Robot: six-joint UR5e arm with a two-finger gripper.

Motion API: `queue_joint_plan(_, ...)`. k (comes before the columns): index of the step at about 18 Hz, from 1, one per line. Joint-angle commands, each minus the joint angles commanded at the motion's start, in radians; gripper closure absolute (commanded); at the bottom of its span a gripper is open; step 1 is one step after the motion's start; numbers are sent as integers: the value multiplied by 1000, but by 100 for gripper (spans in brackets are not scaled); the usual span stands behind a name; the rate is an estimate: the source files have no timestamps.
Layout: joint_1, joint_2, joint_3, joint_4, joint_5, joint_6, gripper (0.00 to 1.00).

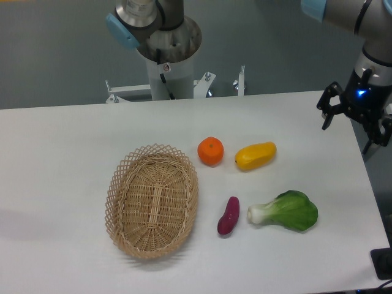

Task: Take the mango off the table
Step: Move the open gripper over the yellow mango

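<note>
The mango (256,155) is a smooth yellow oblong fruit lying on the white table (61,153), right of centre. My gripper (349,131) hangs at the table's far right edge, well to the right of the mango and above the surface. Its black fingers (329,109) are spread apart and hold nothing.
A round orange (211,150) sits just left of the mango. A purple sweet potato (228,215) and a green bok choy (286,211) lie nearer the front. A wicker basket (152,199) stands left of centre. The arm's base (166,55) is at the back.
</note>
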Motion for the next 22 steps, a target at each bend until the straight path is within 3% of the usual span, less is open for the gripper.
queue_joint_plan(10, 0, 9, -69, 20, -3, 17, 0)
queue_joint_plan(16, -2, 44, -238, 161, 50, 109, 0)
queue_joint_plan(20, -11, 41, -304, 175, 132, 155, 0)
queue_joint_plan(22, -17, 44, -375, 221, 143, 140, 0)
